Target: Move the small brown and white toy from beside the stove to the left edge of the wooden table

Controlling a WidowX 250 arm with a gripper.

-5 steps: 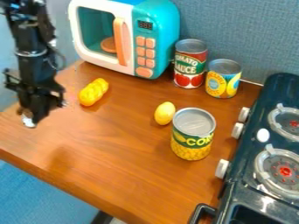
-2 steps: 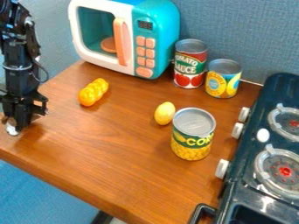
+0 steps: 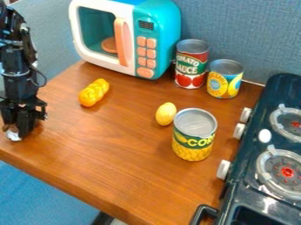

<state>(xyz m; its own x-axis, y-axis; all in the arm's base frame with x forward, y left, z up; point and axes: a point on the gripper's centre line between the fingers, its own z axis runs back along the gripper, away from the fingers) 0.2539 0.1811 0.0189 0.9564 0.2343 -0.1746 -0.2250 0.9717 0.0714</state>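
The black gripper (image 3: 15,132) hangs low over the left end of the wooden table, near its left edge, with its tip pointing down. Nearest to it is a yellow-orange lumpy toy (image 3: 94,92), apart from it, up and to the right. A yellow egg-shaped toy (image 3: 166,114) lies around the middle of the table, just behind and left of an upright corn can (image 3: 194,134). Whether the gripper holds anything I cannot tell.
A teal and white toy microwave (image 3: 162,39) stands at the back. To its right are a tomato sauce can (image 3: 191,64) and a yellow can (image 3: 224,79). The dark toy stove (image 3: 250,176) takes up the right side, its knobs facing the table.
The arm has moved left and the gripper is lower, now by the table's left edge. The toys, cans and microwave have stayed where they were.
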